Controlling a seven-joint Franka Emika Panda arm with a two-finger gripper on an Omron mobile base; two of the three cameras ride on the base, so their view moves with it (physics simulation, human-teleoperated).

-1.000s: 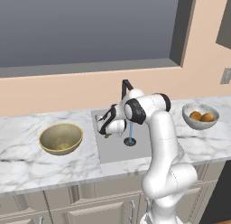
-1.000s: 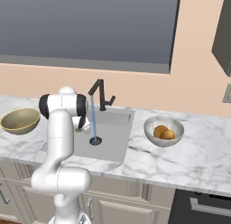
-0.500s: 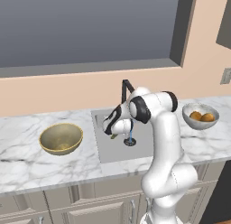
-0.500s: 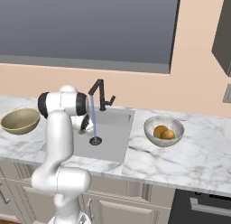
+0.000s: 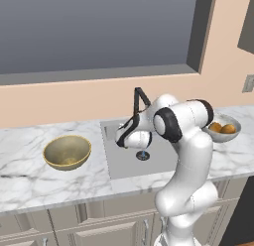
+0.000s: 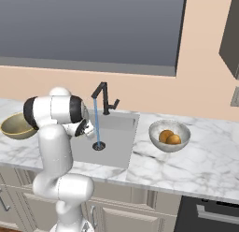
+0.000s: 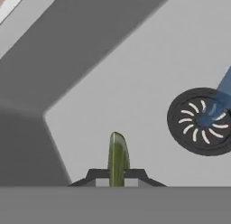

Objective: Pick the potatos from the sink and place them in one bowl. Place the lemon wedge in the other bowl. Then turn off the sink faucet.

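A: Holding the thin olive-green lemon wedge (image 7: 118,157) tight between its two dark finger tips, the gripper (image 7: 117,174) hung over the grey sink basin (image 7: 135,96), near the round dark drain (image 7: 201,120).

B: Were the potatoes done?

A: Yes, both small orange-brown potatoes (image 6: 168,137) sat in the little silvery bowl (image 6: 155,131).

B: What came next, you think?

A: Probably carrying the wedge to the wide dull-gold bowl (image 5: 51,152), letting go, then shutting off the slim black faucet (image 6: 105,98). Blue water (image 6: 96,121) ran.

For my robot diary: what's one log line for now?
gripper: shut on lemon wedge | sink: water running | potatos: in silvery bowl
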